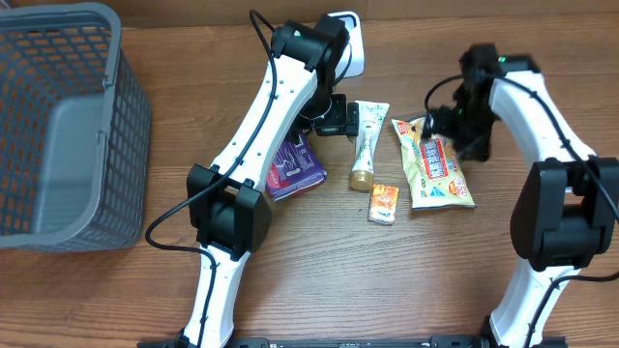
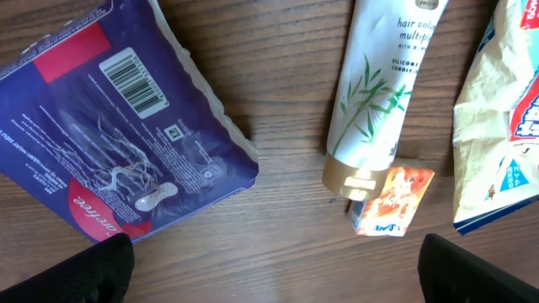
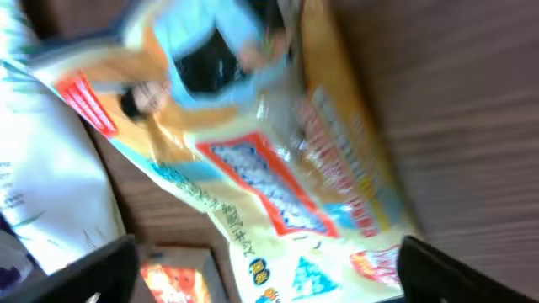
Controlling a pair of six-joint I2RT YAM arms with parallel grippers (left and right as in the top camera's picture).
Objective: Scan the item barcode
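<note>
Left jaws, we note, stand wide and empty over the gap between a purple plastic packet (image 2: pixel 126 135), barcode up, and a white bamboo-print tube (image 2: pixel 375 93). Right jaws, equally wide and empty, hover just above the yellow red-and-blue-printed snack bag (image 3: pixel 278 194) lying flat on the wooden surface (image 1: pixel 309 271).
</note>
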